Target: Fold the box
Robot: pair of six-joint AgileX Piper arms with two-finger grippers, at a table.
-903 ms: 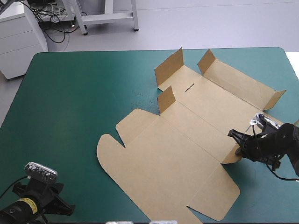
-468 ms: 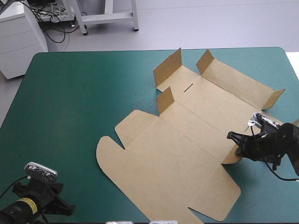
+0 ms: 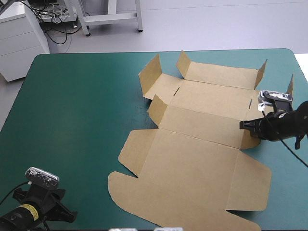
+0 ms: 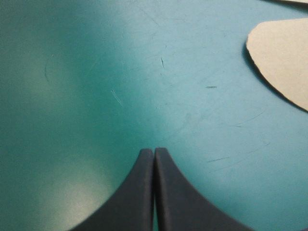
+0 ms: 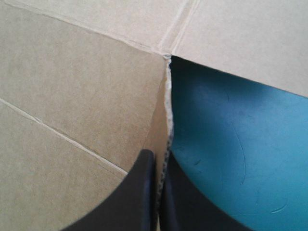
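the left hand [image 4: 154,150] showed its fingers only in its own wrist view; from above they were out of sight under the wrist, which ran off the picture's edge. ahead of that hand and off to one side, only a rounded corner of the box [image 4: 284,57] showed, the rest cut off. the right hand [image 5: 159,156] hid the lower edge of the raised flap [image 5: 159,120] between its fingers, and beyond that hand the box's panels ran out of view. from above, the box's near edge was cut off.

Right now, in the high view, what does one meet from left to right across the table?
Left arm's black finned tool → flat brown cardboard box → right arm's black tool, gripping its flap.
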